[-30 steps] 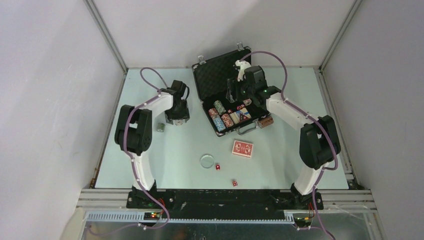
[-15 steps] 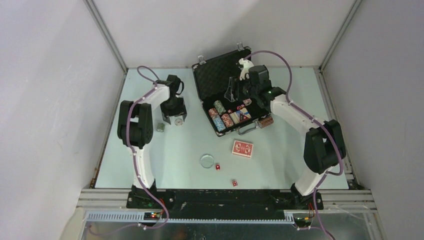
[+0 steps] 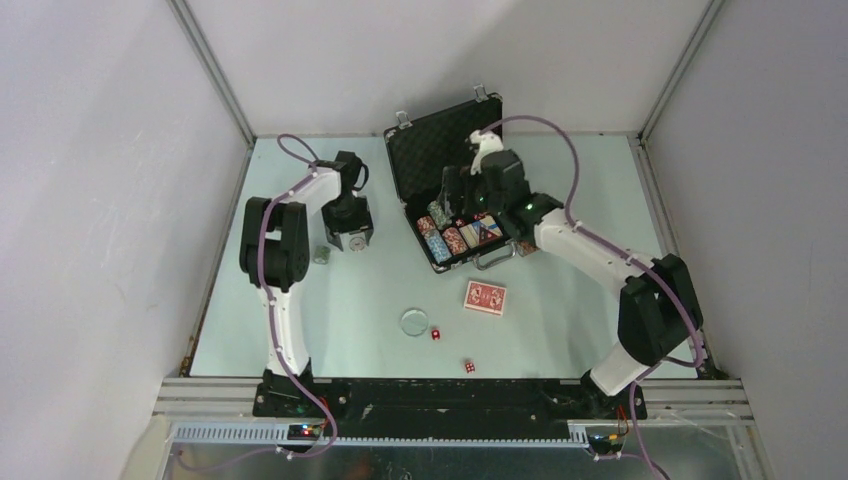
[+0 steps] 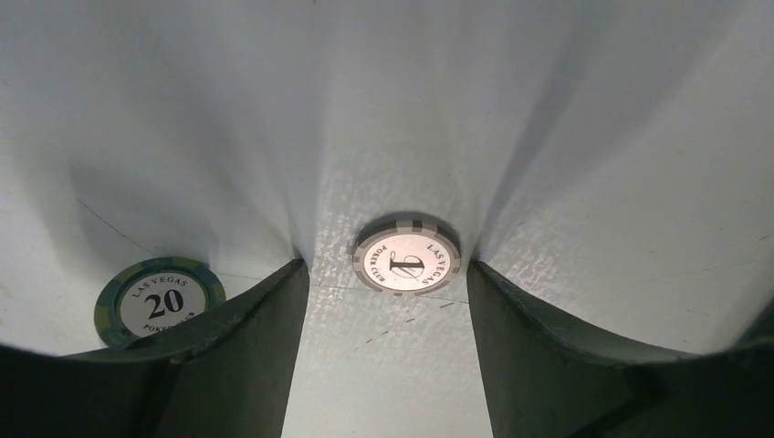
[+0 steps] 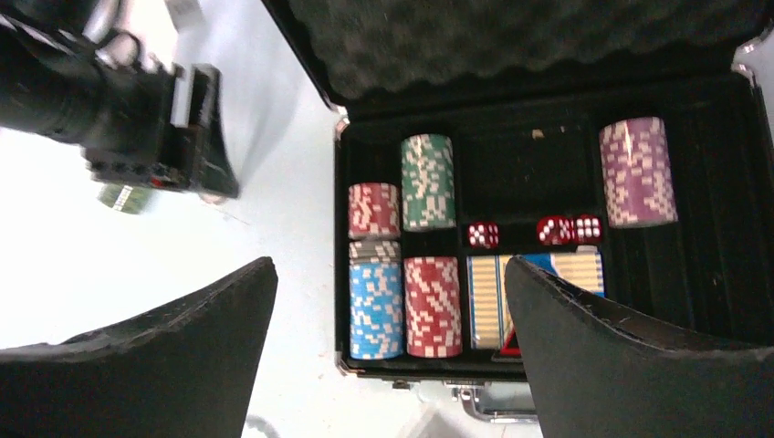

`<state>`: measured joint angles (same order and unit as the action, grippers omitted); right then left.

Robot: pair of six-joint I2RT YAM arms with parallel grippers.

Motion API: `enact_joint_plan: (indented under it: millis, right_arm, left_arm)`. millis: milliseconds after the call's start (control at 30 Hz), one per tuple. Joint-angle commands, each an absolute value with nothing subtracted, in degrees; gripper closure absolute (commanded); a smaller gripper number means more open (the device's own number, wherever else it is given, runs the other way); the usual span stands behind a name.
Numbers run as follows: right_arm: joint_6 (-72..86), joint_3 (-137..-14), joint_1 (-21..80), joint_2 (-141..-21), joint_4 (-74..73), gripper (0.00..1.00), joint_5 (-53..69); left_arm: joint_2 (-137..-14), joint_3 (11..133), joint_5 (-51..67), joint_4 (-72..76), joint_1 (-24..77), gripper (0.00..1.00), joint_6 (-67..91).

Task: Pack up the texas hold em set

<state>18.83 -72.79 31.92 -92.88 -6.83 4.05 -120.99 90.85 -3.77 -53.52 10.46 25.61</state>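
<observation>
The black briefcase [image 3: 430,140] lies open at the back of the table, foam lid up. Its tray [image 5: 548,155] holds a green stack [image 5: 428,181], two red stacks [image 5: 433,306], a blue stack [image 5: 376,306], a purple stack [image 5: 637,171], red dice [image 5: 483,234] and a card deck [image 5: 534,290]. My right gripper [image 5: 388,265] hovers open above the tray's back left part, holding nothing. My left gripper [image 4: 385,266] is open and pointing down, its tips either side of a grey chip [image 4: 407,257] lying flat. A green 20 chip [image 4: 164,301] lies to the left of it.
On the table in front lie red-backed cards [image 3: 484,297], a clear round disc [image 3: 413,321] and two red dice [image 3: 436,334] [image 3: 468,367]. A chip stack [image 3: 527,247] sits just outside the case's right end. Walls close in the left, right and back.
The right gripper's jaws have spread wider and it has shifted a little over the case. The left gripper has edged a little nearer and now stays over the grey chip.
</observation>
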Motion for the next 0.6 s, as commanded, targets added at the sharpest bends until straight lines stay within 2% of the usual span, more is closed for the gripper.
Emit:
enact_joint_plan:
  millis: [0, 167, 367, 567]
  right_arm:
    - [20.32, -67.76, 38.73, -89.85, -2.28, 0.01, -18.03]
    - [24.48, -60.51, 36.03, -89.9, 7.74, 0.0, -5.8]
    - [23.82, -56.57, 38.88, -92.9, 19.09, 0.0, -8.04]
    - [28.08, -52.27, 40.82, -97.36, 34.47, 0.0, -1.24]
  left_arm:
    - [-122.27, 92.54, -3.36, -52.26, 10.37, 0.3, 26.01]
    - [-122.47, 92.61, -3.07, -51.55, 10.75, 0.29, 25.93]
    - [-122.3, 92.75, -3.12, -51.25, 10.98, 0.29, 25.65]
    - [-121.88, 92.81, -3.12, -51.27, 11.07, 0.29, 25.35]
